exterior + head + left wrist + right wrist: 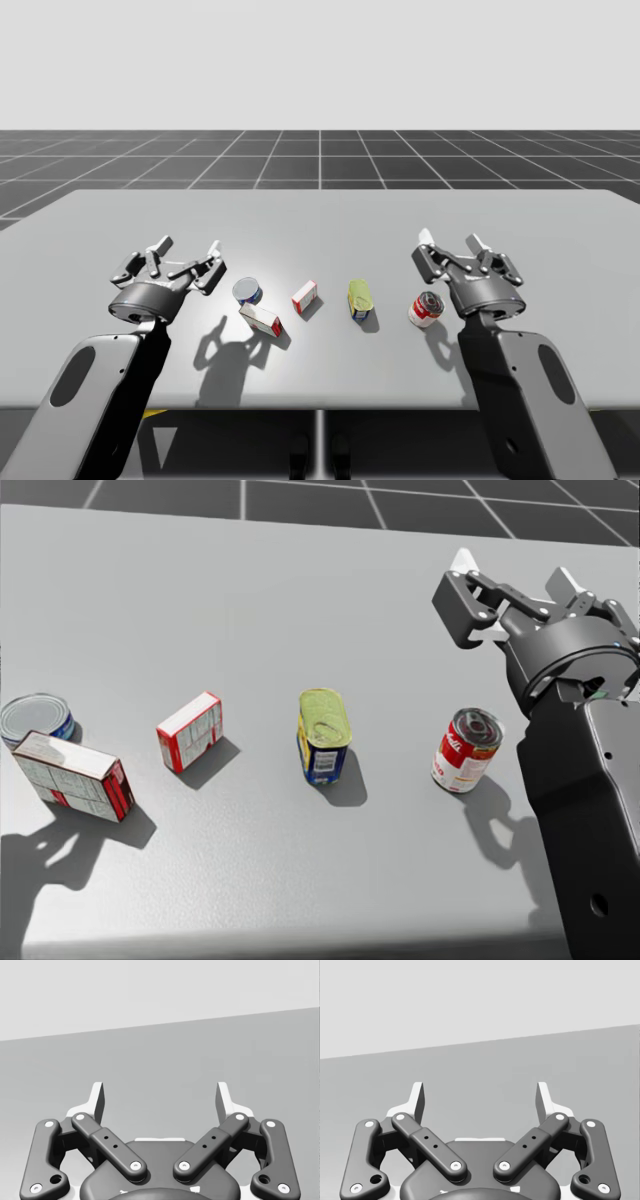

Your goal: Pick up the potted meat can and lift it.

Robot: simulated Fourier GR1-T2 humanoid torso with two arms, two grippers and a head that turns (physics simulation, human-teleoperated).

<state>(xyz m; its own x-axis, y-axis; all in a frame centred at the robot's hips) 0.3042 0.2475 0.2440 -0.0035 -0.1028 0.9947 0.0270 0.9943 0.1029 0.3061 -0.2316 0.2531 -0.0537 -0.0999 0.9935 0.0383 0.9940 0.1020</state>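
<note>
standing clear — potted meat can (323,737)

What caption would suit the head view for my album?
The potted meat can stands untouched on the table, my open right gripper poised near the red-and-white can beside it.

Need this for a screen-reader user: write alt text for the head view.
A blue-and-yellow meat can stands untouched at centre, between a small box and a red soup can. An arm's open gripper hangs beyond the soup can.
</note>
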